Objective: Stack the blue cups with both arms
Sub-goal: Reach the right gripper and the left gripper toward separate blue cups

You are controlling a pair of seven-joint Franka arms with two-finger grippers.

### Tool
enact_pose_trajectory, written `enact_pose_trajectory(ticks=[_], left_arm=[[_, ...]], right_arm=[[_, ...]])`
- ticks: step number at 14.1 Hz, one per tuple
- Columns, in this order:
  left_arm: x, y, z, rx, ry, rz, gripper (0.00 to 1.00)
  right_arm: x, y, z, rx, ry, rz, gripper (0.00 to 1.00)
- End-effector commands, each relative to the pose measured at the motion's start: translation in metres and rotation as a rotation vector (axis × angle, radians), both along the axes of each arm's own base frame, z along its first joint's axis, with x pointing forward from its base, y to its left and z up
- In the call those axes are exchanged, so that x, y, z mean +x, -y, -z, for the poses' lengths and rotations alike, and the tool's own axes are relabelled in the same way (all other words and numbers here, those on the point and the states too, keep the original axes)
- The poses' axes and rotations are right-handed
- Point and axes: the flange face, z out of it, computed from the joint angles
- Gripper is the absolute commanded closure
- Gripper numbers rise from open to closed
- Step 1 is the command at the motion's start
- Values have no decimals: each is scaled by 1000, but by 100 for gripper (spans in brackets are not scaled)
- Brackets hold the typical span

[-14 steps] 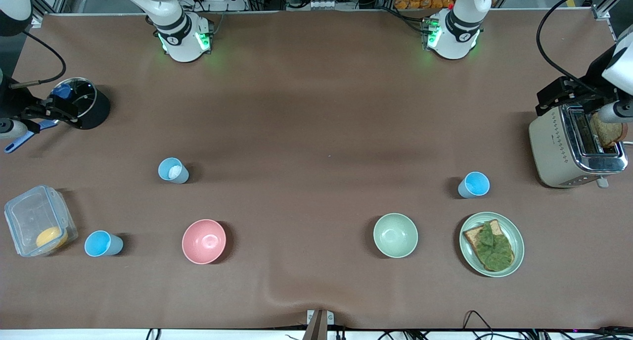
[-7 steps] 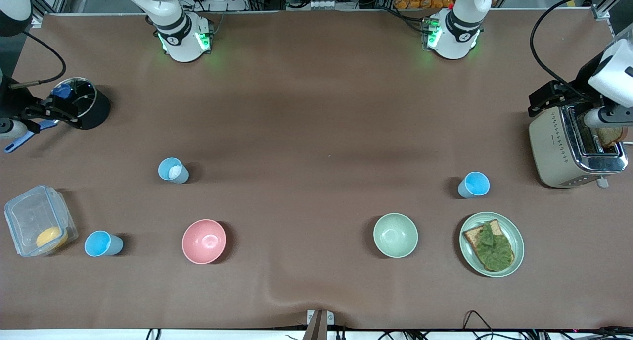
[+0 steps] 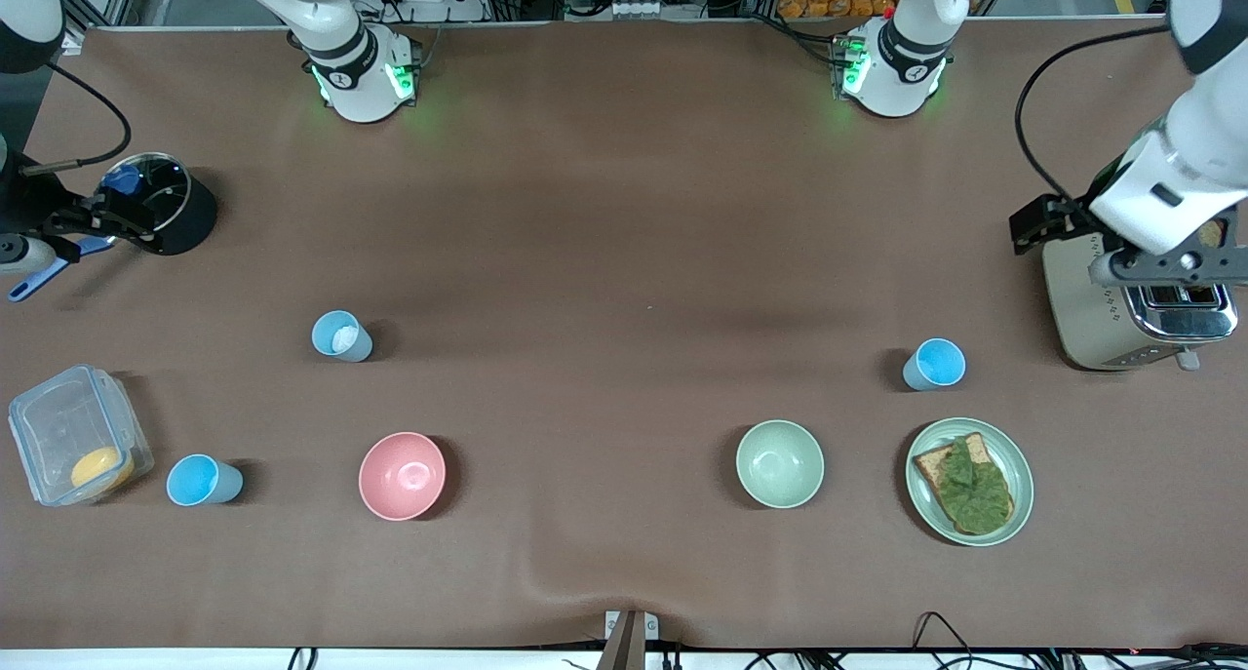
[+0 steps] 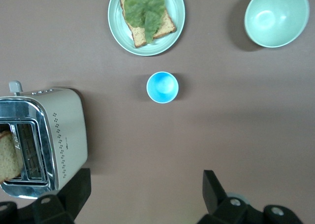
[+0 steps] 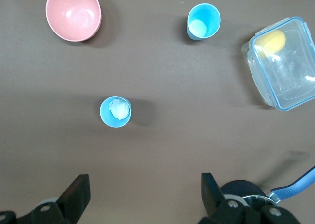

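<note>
Three blue cups [image 3: 934, 365] stand upright, mouths up; left gripper [image 4: 142, 194] and right gripper [image 5: 142, 194] gape empty.

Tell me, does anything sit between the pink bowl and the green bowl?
Nothing: the front view shows only bare brown table cover between the pink bowl and the pale green bowl.

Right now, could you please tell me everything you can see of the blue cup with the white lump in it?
The blue cup is a small light-blue tumbler, plastic by its look, round, slightly tapered and handleless. It stands upright and open-mouthed on the brown table, toward the right arm's end, farther from the front camera than the pink bowl. A white lump sits in its bottom. Nothing else touches it.
</note>
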Motion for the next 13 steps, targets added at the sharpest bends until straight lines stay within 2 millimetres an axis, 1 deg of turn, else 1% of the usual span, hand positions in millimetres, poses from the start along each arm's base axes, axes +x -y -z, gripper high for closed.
enact_pose_trajectory(ticks=[1,2,3,4,5,6,7,8,9,10,11,13], left_arm=[[4,-4,24,22,-6,15,0],[6,-7,31,20,-8,9,0],[6,-9,44,19,-12,7,0],[6,-12,56,17,-7,7,0],[5,-15,69,16,-5,4,0],[3,-15,83,15,-4,9,0],[2,-18,95,13,3,7,0],[2,-24,106,10,11,0,0],[0,-27,119,8,18,-2,0],[-1,-28,131,5,27,1,0],[-3,-33,144,2,37,-4,0],[-5,-33,173,-10,66,4,0]], right_arm=[[13,-13,41,-8,-80,-28,0],[18,-30,61,-9,-128,-54,0],[26,-39,84,-9,-166,-69,0],[31,-56,101,-9,-187,-94,0],[37,-78,120,-15,-202,-129,0],[42,-94,133,-21,-195,-145,0],[48,-111,151,-31,-190,-131,0],[51,-123,172,-42,-199,-97,0],[53,-133,184,-52,-204,-79,0],[54,-139,191,-58,-204,-79,0],[55,-140,197,-59,-204,-79,0],[44,-138,223,-64,-195,-85,0]])
